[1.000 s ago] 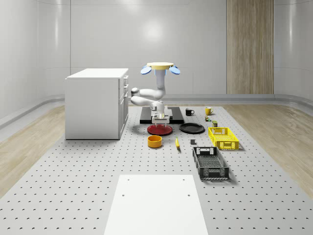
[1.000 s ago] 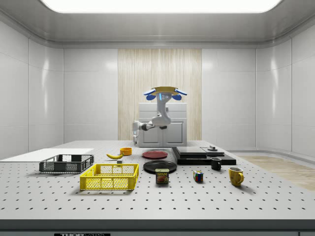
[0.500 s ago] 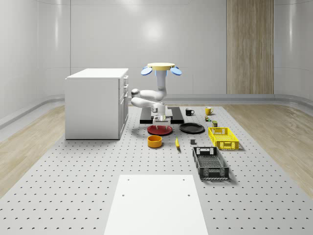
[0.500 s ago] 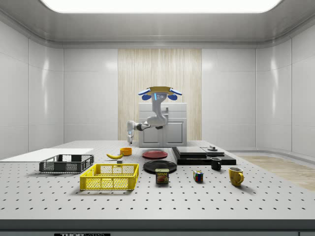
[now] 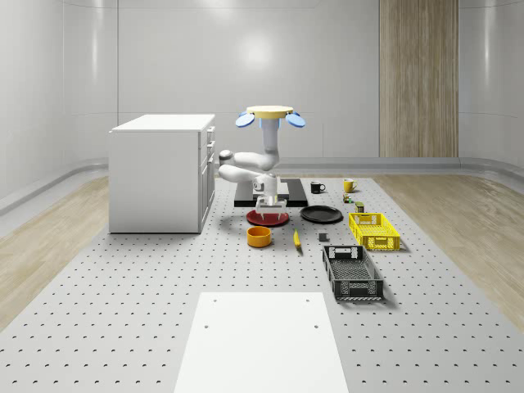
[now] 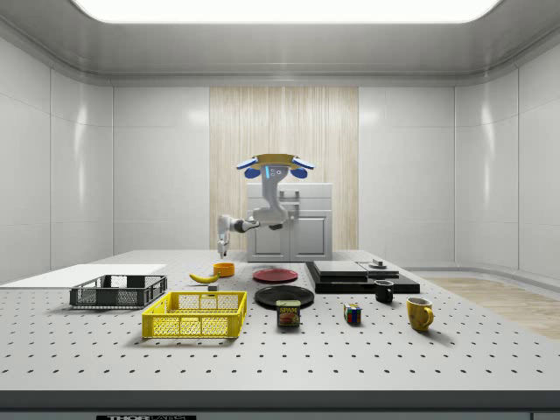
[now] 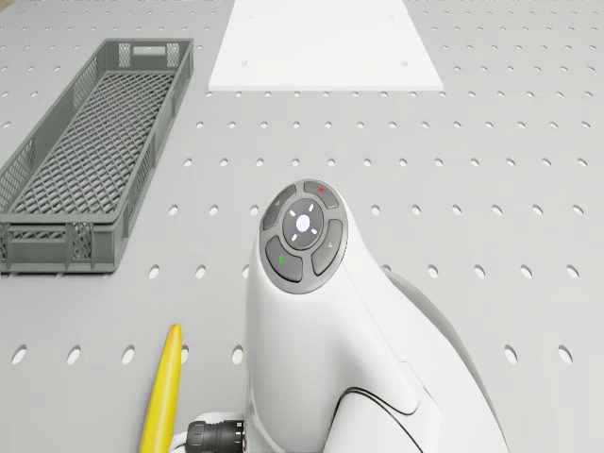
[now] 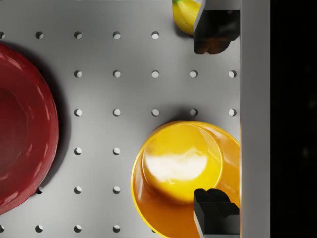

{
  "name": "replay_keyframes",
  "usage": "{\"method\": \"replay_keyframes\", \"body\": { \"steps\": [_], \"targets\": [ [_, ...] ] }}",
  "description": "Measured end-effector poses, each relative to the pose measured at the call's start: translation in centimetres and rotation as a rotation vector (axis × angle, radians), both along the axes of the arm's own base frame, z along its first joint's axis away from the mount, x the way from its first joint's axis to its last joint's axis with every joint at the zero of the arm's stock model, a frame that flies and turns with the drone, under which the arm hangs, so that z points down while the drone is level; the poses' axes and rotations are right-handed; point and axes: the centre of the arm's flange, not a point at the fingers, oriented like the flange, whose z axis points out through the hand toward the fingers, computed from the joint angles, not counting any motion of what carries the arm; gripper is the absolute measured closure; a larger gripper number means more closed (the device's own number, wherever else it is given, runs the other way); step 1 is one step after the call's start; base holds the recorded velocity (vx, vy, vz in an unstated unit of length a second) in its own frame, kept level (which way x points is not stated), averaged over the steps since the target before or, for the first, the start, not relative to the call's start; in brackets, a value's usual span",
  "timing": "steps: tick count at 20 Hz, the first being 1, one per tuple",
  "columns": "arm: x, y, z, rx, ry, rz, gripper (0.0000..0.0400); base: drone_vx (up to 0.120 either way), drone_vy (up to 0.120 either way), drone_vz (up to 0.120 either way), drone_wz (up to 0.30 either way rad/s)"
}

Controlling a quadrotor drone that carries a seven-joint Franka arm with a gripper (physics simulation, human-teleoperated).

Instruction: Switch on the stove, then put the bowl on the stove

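Wrist view: banana (image 8: pixel 184 15) and red plate (image 8: pixel 22 129) flank bowl (image 8: pixel 185 176).

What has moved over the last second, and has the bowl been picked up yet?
The drone has drifted toward the side view's left, carrying the gripper from above the red plate to above the orange bowl. Fingers open, nothing grasped. Bowl, plate, banana and stove stayed put.
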Motion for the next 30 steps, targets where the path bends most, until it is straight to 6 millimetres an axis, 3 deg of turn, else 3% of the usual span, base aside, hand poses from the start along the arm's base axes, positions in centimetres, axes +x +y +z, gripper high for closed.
{"method": "replay_keyframes", "body": {
  "steps": [5,14,30],
  "targets": [
    [0.0,0.0,0.9,0.0,0.0,0.0,0.0,0.0,0.0,0.0,0.0],
    [0.0,0.0,4.5,0.0,0.0,0.0,0.0,0.0,0.0,0.0,0.0],
    [0.0,0.8,8.2,0.0,0.0,0.0,0.0,0.0,0.0,0.0,0.0]
  ]
}}
